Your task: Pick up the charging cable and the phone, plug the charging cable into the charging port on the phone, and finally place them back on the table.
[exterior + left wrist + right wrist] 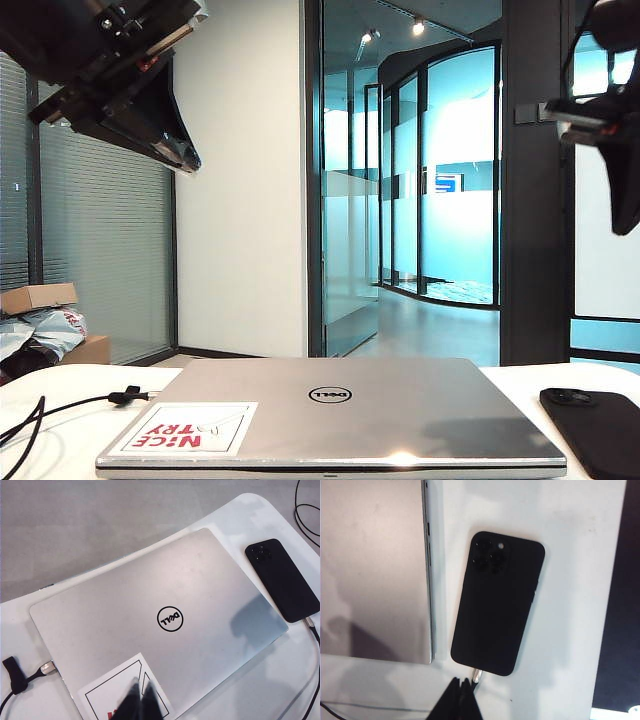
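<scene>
The flat matte black phone [497,602] lies camera-side up on the white table [570,580], at 3 o'clock of the silver Dell laptop [335,415], the thin black charging cable [307,624] plugged in. Left gripper [140,700] and right gripper [464,692] hover above, both closed, empty

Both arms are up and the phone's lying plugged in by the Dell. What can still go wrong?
1. The charging cable trails off the table edge; a snag might drag the phone.
2. Right gripper, shut, hangs above the plug; dropping could knock it.
3. Left gripper, shut, hovers over the laptop.
</scene>
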